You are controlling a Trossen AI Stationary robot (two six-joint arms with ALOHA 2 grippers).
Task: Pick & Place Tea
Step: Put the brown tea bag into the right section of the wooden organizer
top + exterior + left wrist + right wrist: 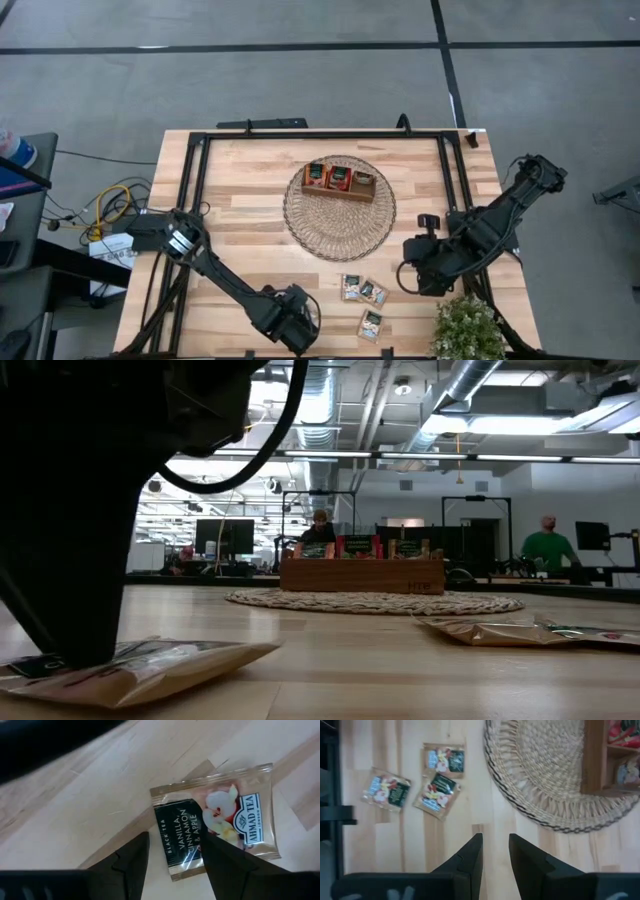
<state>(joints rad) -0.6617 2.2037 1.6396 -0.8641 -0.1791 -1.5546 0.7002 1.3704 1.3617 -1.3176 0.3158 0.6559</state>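
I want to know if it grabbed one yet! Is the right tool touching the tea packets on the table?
Apart. The right wrist view shows bare table between the right tool and the three loose tea packets; it holds nothing.

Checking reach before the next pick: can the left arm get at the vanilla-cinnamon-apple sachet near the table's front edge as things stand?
Probably yes. The left gripper hangs directly over that sachet, fingers open to either side of its dark label, and nothing lies between them. The sachet lies flat on bare table, apart from the other sachets.
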